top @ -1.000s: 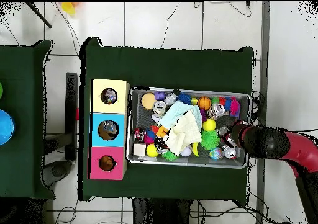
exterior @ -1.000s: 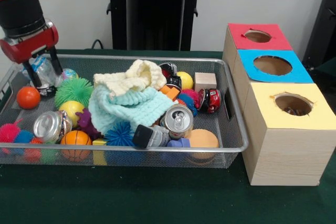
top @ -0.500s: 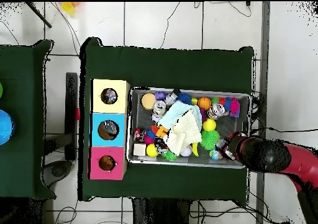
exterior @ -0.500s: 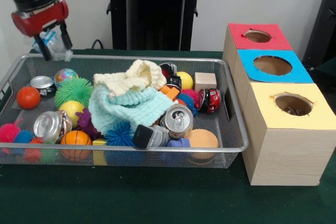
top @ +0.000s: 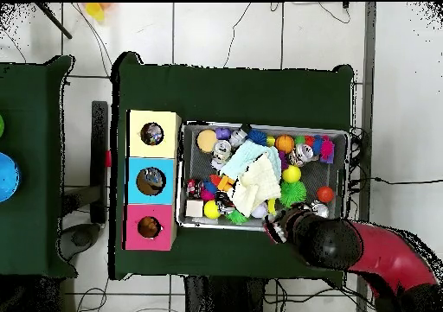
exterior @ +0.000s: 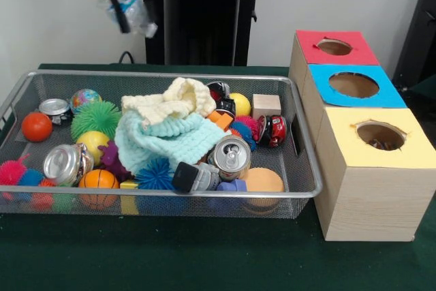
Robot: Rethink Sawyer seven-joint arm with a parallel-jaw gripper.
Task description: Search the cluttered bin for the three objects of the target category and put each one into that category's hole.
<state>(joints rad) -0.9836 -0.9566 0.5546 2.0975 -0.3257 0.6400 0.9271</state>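
Crumpled clear plastic bottle (exterior: 136, 15), pinched between the jaws of the gripper (exterior: 125, 13), held high above the back rim of the wire bin (exterior: 163, 73) and hanging partly to one side of the dark fingers. Grip apparently on one end only, so swing likely during travel.

Below the jaws: cream and mint knitted cloths (exterior: 170, 127) heaped mid-bin, spiky balls and cans around them. Well off to one side of the jaws in the front view: three boxes in a row, red box (exterior: 335, 47), blue box (exterior: 353, 85), yellow box (exterior: 379, 135), each with a round hole on top.

To carry well: keep height over the clutter, move sideways smoothly, centre the dangling bottle rather than the gripper over the proper hole, lower close before release. Which hole suits plastic bottles: not determinable from here.

Overhead view: gripper (top: 279, 229) at the bin's edge, just outside it.
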